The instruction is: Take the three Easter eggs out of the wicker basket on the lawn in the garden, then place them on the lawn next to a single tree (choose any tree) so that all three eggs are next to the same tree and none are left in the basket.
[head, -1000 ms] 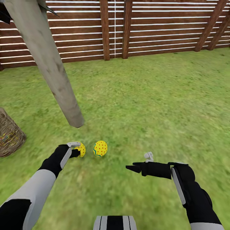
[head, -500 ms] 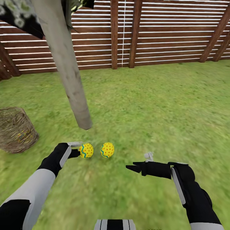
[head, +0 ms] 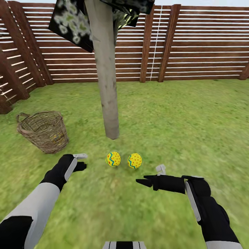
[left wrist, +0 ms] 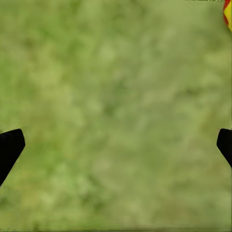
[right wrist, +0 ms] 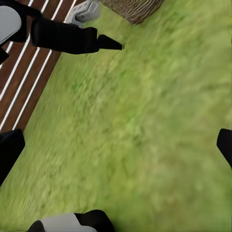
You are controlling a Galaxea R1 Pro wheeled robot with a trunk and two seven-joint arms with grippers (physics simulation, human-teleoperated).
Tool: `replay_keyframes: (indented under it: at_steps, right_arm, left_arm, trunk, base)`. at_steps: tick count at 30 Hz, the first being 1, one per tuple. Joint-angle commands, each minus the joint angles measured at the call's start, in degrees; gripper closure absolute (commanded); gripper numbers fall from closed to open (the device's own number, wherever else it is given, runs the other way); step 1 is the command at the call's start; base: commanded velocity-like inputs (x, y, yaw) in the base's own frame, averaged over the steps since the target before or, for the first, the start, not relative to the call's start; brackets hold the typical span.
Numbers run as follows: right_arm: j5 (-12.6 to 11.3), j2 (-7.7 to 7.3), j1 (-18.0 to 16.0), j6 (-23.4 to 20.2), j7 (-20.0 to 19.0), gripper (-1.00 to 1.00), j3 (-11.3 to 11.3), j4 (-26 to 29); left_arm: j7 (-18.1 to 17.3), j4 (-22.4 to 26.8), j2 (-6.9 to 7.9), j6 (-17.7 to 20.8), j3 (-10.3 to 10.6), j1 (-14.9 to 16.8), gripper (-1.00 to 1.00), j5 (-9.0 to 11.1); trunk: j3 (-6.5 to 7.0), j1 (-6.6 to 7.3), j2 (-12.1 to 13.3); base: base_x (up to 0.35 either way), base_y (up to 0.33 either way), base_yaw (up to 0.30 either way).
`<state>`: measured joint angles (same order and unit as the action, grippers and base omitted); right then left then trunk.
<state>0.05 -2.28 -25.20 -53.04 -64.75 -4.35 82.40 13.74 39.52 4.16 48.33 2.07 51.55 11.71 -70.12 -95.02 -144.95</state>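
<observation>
- The head view has swung left and tipped up since a second ago; then the left gripper (head: 81, 162) was right against the nearer egg, and now it hangs apart from both, with bare grass between.
- Two Easter eggs (head: 113, 158) (head: 135, 160) lie side by side on the lawn (head: 180, 121), just at 6 o'clock of the tree trunk (head: 107, 79), near its foot. Both are yellow with red dots and a blue zigzag band.
- The wicker basket (head: 45, 130) stands upright on the grass at about 9 o'clock from the trunk, well apart from the eggs. Something colourful glints through its weave, too small to tell what.
- The left gripper is empty, its two dark fingertips (left wrist: 10, 145) spread wide in the left wrist view over plain grass, with a sliver of egg at that picture's corner (left wrist: 228, 14).
- The right gripper (head: 152, 176) hovers low at about 4 o'clock from the eggs, holding nothing; its fingertips (right wrist: 9, 145) stand far apart in the right wrist view, where the left arm (right wrist: 63, 37) and the basket's edge (right wrist: 133, 7) also show.
- A brown slatted fence (head: 200, 45) closes the garden behind the tree.
</observation>
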Motion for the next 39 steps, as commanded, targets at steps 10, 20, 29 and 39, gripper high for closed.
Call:
replay_keyframes:
  at_steps: [10, 20, 29, 39]
  right_arm:
    - [0.08, 0.0, -0.02, -0.4, -0.2, -1.0, 0.04, 0.04]
    - [0.11, 0.0, -0.02, -0.4, -0.2, -1.0, 0.19, 0.04]
    - [0.12, 0.0, -0.02, -0.4, -0.2, -1.0, 0.27, 0.04]
    - [0.12, 0.0, -0.02, -0.4, -0.2, -1.0, 0.31, 0.04]
  left_arm:
    - [0.46, 0.66, 0.06, 0.79, 0.17, 0.02, -1.0, 0.6]
    - [0.49, 1.1, 0.05, 1.99, 0.17, -0.01, -1.0, 0.65]
    - [0.49, 1.17, 0.02, 2.11, 0.13, -0.05, -1.0, 0.68]
    - [0.41, 1.17, 0.03, 2.13, 0.09, -0.04, -1.0, 0.68]
  trunk:
    - [2.18, 0.28, 0.12]
    - [4.39, 0.53, 0.25]
    - [6.38, 0.77, 0.37]
    - [8.6, 1.02, 0.51]
  base:
    - [-0.091, 0.074, 0.29]
    - [-0.119, 0.089, 0.29]
    - [-0.008, 0.135, 0.29]
    - [-0.001, 0.263, 0.29]
